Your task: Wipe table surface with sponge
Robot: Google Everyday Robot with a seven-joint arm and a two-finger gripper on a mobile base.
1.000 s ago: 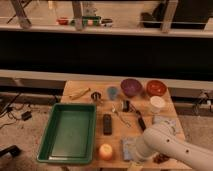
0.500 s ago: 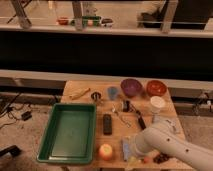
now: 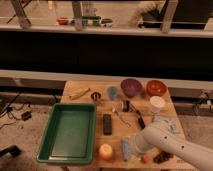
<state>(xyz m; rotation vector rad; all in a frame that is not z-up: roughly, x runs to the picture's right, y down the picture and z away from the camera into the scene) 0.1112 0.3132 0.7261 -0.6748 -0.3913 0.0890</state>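
Observation:
The sponge (image 3: 125, 148), a small blue-grey block, lies near the front edge of the light tan table surface (image 3: 82, 102). My white arm reaches in from the lower right. Its gripper (image 3: 134, 148) is low over the table, right beside the sponge on its right side. The arm's bulk hides most of the gripper, and I cannot see whether it touches the sponge. The jaws stand wide, and I see nothing held in them.
A green tray (image 3: 50, 135) fills the table's left half. A black remote (image 3: 107, 124) and an orange round object (image 3: 105, 151) lie left of the sponge. Behind are a banana (image 3: 80, 93), blue cup (image 3: 112, 92), purple bowl (image 3: 131, 87), red bowl (image 3: 156, 87), white cup (image 3: 157, 103) and pale blue cloth (image 3: 166, 123).
The arm's end has crept slightly left and down toward the sponge. Nothing on the table has moved.

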